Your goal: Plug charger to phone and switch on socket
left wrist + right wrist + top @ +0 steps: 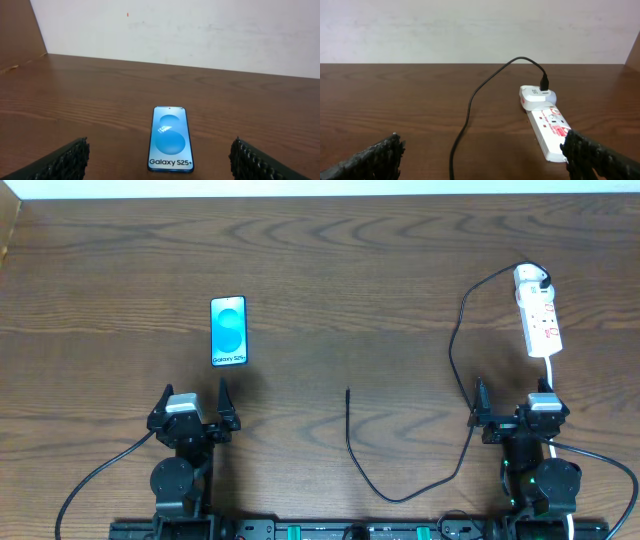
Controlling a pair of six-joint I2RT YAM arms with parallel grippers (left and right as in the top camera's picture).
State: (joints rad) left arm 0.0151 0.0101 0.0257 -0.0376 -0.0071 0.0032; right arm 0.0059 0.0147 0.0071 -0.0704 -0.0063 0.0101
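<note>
lying midway between left pincer (pixel 193 398) and right pincer (pixel 512 396), both spread apart, the charger (pixel 347 420) points its tip far, right of the phone (pixel 228 332), also lengthwise near-to-far.

"Galaxy S25+" on the phone (pixel 170 139) screen

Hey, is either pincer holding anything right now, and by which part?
Nothing is held. The left pincer and the right pincer are both open; the phone and the charger lie free on the table.
</note>
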